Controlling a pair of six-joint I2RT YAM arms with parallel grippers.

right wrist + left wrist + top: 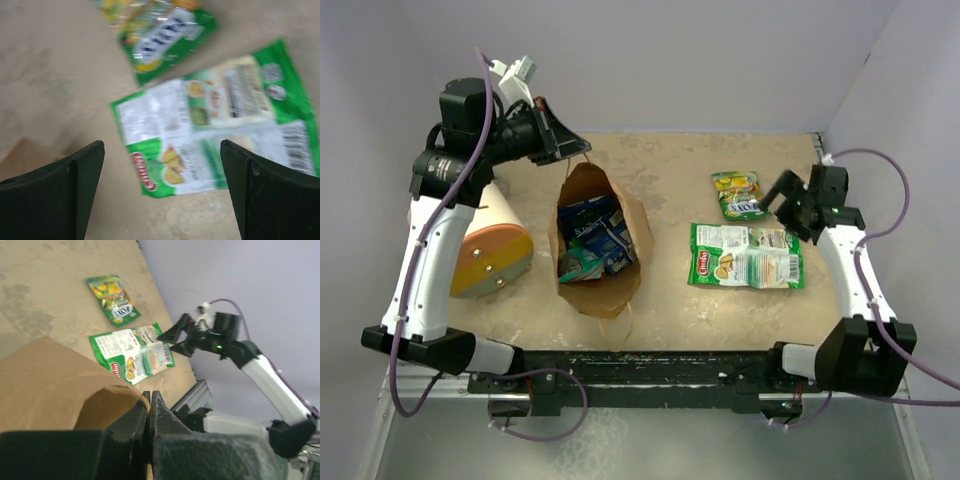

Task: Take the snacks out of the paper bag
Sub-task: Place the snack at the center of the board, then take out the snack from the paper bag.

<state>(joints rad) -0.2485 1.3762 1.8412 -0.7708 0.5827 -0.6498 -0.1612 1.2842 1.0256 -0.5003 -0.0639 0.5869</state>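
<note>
Snacks (603,240) sit in two lots. Two lie flat on the table (670,175), right of centre in top view: green-yellow packet (738,194) above, green-edged packet (747,256) just below it. They are near each other; can't tell if touching. Rest are inside the paper bag (607,292), centre of frame, mouth open toward the overhead cam. Dark blue packets (595,222) sit mid-bag, teal packet (577,266) at lower left. Anything under them is hidden.

Left gripper (149,407): jaws pressed together, only a hairline gap. Wrist view shows a brown sliver btw them, so it appears pinched on the bag's string handle, upper left of top view. Judgement: this hold keeps the mouth propped open and stops the bag sliding while the other arm reaches in.

Right gripper (161,165): jaws spread wide, nothing btw them, hanging over the two packets at right. Wrist view is blurred. Reads as empty and free for the next reach.

White cylinder (495,255) w/ orange-yellow end lies left of the bag, partly under the left arm. Not part of the job.

Progress est.: partway, several packets not yet out. Next pick is prob. the dark blue ones on top. Risk: fingers snag the bag wall or drag the whole bag, since the grip is on the thin string handle.
</note>
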